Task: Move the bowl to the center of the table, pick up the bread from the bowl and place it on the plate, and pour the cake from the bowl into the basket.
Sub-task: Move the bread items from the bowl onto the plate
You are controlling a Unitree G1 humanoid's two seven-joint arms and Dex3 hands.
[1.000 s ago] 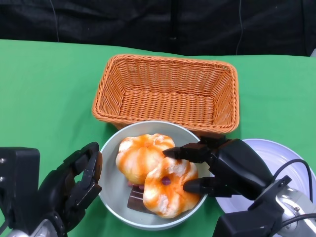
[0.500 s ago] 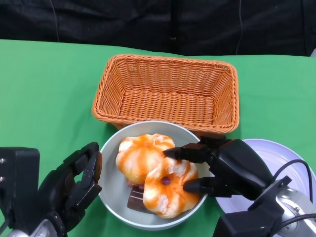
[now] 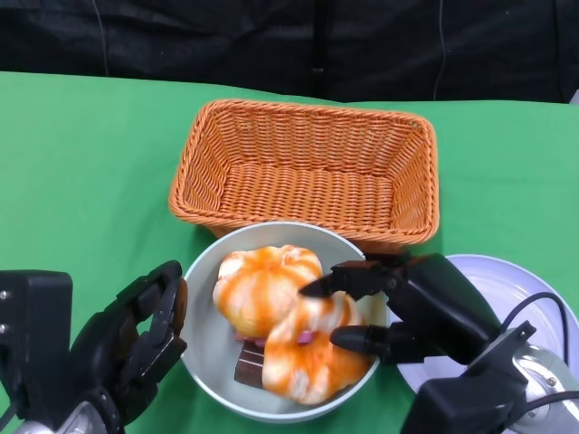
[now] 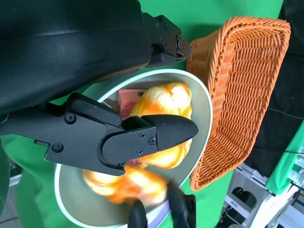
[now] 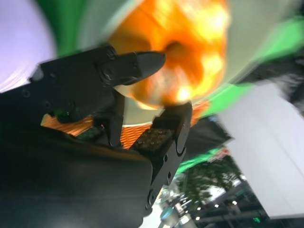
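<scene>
So the right hand [image 3: 380, 312] has its fingers clamped around the near bread roll [image 3: 308, 354], one fingertip on top and one low on the side, with the roll tilted inside the pale green bowl [image 3: 206, 271]. The other bread roll [image 3: 262, 282] sits behind it, and a dark slice of cake [image 3: 247, 367] pokes out underneath. From the head view the wicker basket [image 3: 308, 167] is right behind the bowl and the lilac plate [image 3: 525, 280] is off to the right. The right wrist cam is just a blurry orange blob between fingertips. The left wrist cam shows a pink layer under the rolls. The left hand [image 3: 136, 339] is spread apart beside the bowl, holding nothing.
</scene>
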